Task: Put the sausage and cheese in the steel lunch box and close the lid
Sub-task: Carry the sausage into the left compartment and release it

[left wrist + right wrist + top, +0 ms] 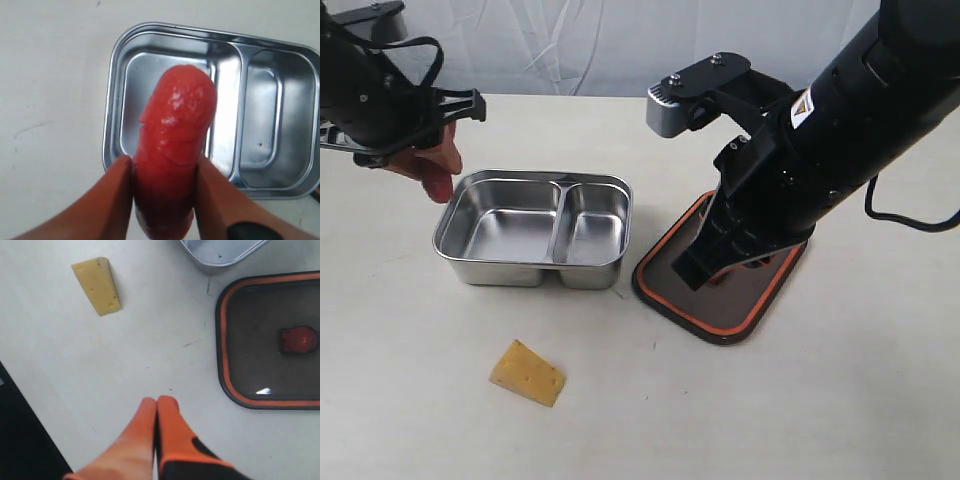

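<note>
My left gripper [165, 162] is shut on the glossy red sausage [175, 135], which hangs above the table just beside the larger compartment of the steel lunch box [270, 100]. In the exterior view the sausage [440, 185] sits at the lunch box's [510, 230] far left corner. Both compartments hold nothing. The yellow cheese [527, 372] lies on the table in front of the box. The dark lid [740, 300] lies flat to the right of the box, orange seal up, partly under my right arm. My right gripper [157, 401] is shut and holds nothing, hovering above bare table between the cheese [97, 285] and the lid [260, 340].
The lid's orange-red valve [298, 338] faces up. A corner of the lunch box [220, 252] shows in the right wrist view. A grey cloth backdrop [620, 40] closes off the far side of the table.
</note>
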`<action>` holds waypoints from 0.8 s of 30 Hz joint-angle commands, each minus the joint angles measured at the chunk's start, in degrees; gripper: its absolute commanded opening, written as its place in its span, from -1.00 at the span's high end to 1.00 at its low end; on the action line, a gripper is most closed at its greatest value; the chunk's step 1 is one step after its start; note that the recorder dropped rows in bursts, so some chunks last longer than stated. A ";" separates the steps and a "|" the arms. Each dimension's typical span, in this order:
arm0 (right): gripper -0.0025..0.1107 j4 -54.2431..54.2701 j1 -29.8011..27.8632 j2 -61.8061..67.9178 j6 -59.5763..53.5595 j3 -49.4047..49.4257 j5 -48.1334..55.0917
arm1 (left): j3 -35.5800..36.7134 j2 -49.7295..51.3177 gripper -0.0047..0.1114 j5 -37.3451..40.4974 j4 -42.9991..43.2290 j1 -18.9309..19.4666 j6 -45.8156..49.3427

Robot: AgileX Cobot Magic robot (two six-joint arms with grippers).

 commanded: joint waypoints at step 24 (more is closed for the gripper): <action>0.97 -0.45 -0.24 -0.62 1.01 -0.22 -0.13 | -16.82 23.56 0.92 12.93 -2.02 -0.36 5.08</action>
